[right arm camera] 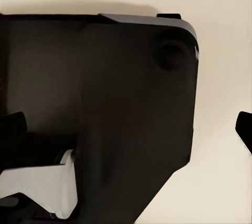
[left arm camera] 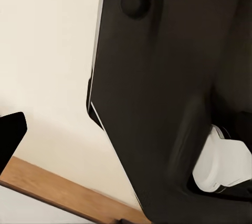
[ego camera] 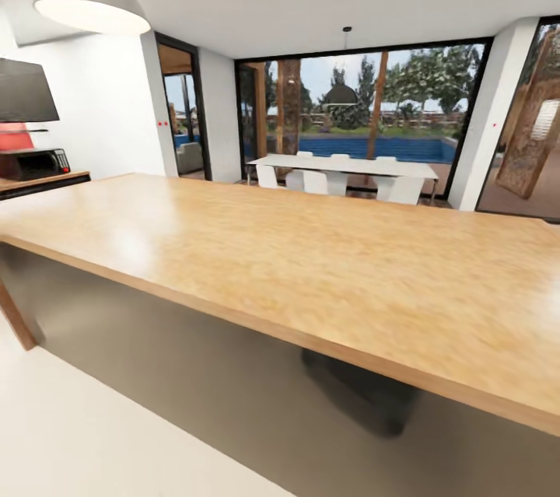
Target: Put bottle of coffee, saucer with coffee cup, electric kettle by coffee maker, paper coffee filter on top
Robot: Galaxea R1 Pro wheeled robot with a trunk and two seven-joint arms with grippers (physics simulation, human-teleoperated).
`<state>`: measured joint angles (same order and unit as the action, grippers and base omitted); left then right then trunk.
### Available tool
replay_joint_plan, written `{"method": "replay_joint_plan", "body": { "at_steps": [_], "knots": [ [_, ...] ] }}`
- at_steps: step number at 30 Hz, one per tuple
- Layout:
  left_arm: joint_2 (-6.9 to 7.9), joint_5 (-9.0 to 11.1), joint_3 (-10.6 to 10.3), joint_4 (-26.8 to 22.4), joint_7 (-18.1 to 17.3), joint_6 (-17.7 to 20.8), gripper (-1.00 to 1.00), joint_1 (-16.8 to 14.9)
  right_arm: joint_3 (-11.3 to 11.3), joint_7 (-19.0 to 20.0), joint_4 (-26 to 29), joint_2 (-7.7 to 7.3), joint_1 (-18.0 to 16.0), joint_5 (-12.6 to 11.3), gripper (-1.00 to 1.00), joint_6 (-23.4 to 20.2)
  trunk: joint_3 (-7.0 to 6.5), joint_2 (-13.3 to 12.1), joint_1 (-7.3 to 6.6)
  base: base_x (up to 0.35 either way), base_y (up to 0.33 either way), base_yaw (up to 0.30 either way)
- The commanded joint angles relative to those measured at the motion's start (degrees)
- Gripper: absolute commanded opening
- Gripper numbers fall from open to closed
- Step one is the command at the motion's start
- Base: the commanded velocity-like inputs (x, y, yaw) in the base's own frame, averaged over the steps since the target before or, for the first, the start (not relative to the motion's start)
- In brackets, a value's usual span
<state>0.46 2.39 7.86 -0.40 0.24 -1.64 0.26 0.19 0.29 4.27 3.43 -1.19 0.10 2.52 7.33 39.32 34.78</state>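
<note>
Both wrist views look down past the robot's dark base (left arm camera: 168, 103) to pale floor (left arm camera: 47, 50); black finger tips show at the frame edges, the left gripper's (left arm camera: 9, 135) and the right gripper's (right arm camera: 244, 128), and I cannot tell how far either is open or whether it holds anything. In the head view a big brown wooden table (ego camera: 311, 264) with dark sides spans the frame, and none of the coffee things stand on it. Past its far left corner a black microwave (ego camera: 35, 163) sits on a wood-topped counter (ego camera: 47, 181), with a white dining table (ego camera: 342, 166) and chairs by the windows beyond.
</note>
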Motion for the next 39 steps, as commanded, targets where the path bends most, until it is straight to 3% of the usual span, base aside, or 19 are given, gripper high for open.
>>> {"method": "replay_joint_plan", "body": {
  "at_steps": [1, 11, 17, 39],
  "knots": [
    [-0.01, 0.2, 0.2, 0.0, 0.0, -0.1, 1.00, 0.0, 0.0, 0.0, -0.1, 0.00, 0.0, 0.0, 1.00, 0.2, -0.11, -0.4, -0.21, 0.000, 0.000, 0.283],
    [0.14, 0.3, 0.2, 0.0, 0.0, -0.1, 1.00, 0.0, 0.1, 0.1, 0.0, 0.00, 0.0, 0.2, 1.00, 0.2, -1.71, -4.4, -2.41, 0.000, 0.000, 0.279],
    [0.08, 1.4, 0.2, 0.0, 0.0, -0.1, 1.00, 0.0, 0.1, 0.1, 0.0, -0.08, 0.0, 0.2, 1.00, 0.2, -2.56, -6.8, -3.73, 0.000, 0.000, 0.273],
    [0.07, 1.6, 0.2, 0.0, 0.0, -0.2, 1.00, 0.0, 0.1, 0.1, 0.0, -0.09, 0.0, 0.2, 1.00, 0.2, -5.67, -15.6, -8.56, 0.000, 0.000, 0.273]
  ]
}}
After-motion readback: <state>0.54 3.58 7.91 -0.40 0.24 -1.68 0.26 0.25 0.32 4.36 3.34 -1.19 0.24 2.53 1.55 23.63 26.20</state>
